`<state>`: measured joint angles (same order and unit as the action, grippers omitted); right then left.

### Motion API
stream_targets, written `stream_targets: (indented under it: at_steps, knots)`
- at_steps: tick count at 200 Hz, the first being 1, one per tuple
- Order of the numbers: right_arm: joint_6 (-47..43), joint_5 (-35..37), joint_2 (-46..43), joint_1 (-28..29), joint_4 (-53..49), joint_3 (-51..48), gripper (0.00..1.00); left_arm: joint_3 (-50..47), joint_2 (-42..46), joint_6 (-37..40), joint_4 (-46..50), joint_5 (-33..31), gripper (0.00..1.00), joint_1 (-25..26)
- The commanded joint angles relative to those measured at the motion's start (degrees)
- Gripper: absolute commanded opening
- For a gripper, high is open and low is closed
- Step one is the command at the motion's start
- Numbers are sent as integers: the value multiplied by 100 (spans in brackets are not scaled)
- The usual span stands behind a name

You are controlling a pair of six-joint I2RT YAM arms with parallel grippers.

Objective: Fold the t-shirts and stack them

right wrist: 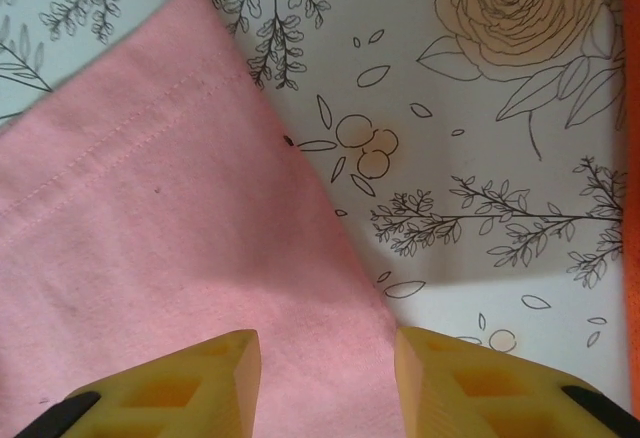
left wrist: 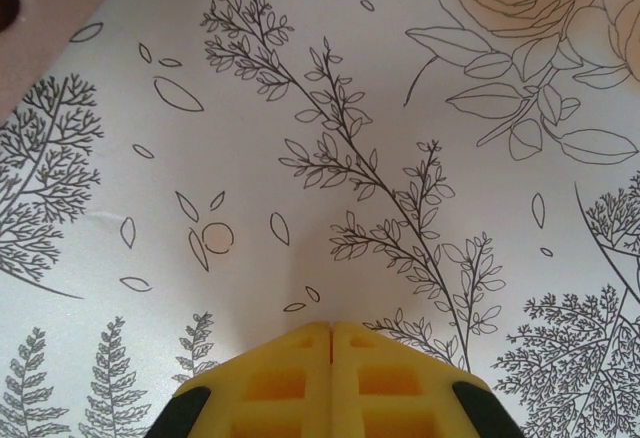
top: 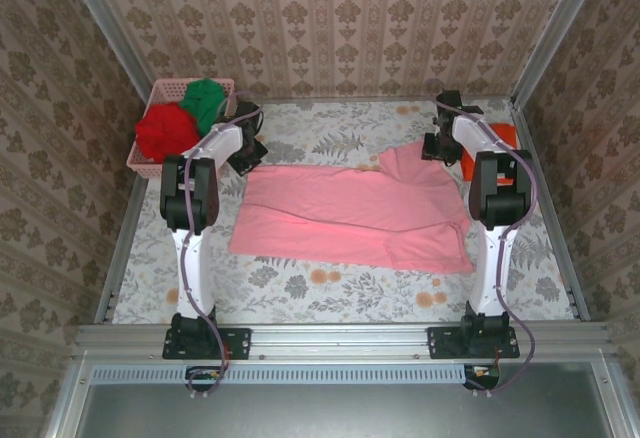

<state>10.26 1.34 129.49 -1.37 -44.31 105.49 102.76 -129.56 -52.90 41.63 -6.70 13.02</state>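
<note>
The right hand (right wrist: 325,346) hangs with its fingers spread and holds nothing. It straddles a stitched edge of the light pink t-shirt (right wrist: 150,208), a stance that looks meant for pinching the cloth at the shirt's far right end. The left hand (left wrist: 331,330) has its fingers pressed together on the pink shirt's far left corner, pinching the cloth. The pink shirt itself lies spread flat. Just right of it sits the orange t-shirt (top: 507,138), folded square — probably the base of the stack. Left of it, beyond the left arm, the red t-shirt (top: 165,130) and green t-shirt (top: 205,98) wait bunched in the basket (top: 170,85).
</note>
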Motion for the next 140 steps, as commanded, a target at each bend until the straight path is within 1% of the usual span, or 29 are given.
stream_targets:
  at_steps: [1,28,32,35,49,57,95,140]
  knots:
    - [-201,35,309,-31,-450,300,38,-4,62,52,152,-22,0,-80]
    - [-97,-143,502,-30,-586,429,33,-6,62,53,145,-4,0,-82]
    - [-90,-151,513,-30,-594,424,31,1,63,52,145,0,0,-80]
    - [-86,-152,522,-30,-596,420,28,6,75,52,158,1,0,-80]
    - [-70,-118,529,-26,-613,426,8,4,71,54,149,18,0,-79]
    - [-74,-106,502,-30,-622,428,0,-1,79,59,148,35,0,-80]
    - [-36,-39,13,-30,-531,340,0,-72,259,69,83,92,0,-71]
    - [156,-12,-1094,-30,72,-576,0,-315,806,133,-17,111,0,-72]
